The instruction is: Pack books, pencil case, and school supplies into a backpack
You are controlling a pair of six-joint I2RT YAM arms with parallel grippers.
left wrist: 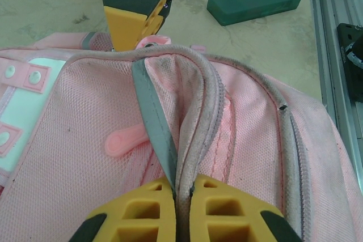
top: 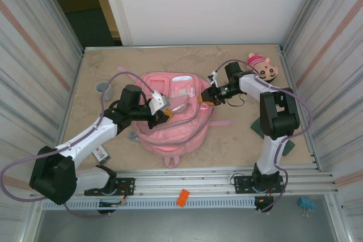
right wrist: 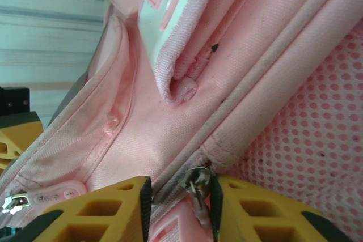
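The pink backpack (top: 170, 120) lies flat in the middle of the table. My left gripper (top: 161, 113) (left wrist: 182, 194) is shut on a pale zip strip (left wrist: 195, 134) across its middle. My right gripper (top: 205, 98) (right wrist: 180, 196) is at the backpack's (right wrist: 170, 140) right side. Its jaws stand a narrow way apart, with the metal zip slider (right wrist: 195, 181) and its pink pull between them, the slider against the right pad. A dark green oblong box (left wrist: 253, 2) (top: 260, 127), possibly the pencil case, lies right of the backpack (left wrist: 85, 140). Books and school supplies are out of view.
A pink-and-tan plush head (top: 264, 67) sits at the back right. A grey cup (top: 103, 87) stands at the left. Corrugated walls close in both sides. On the rail in front lie an orange piece (top: 182, 197) and a blue clip (top: 306, 203).
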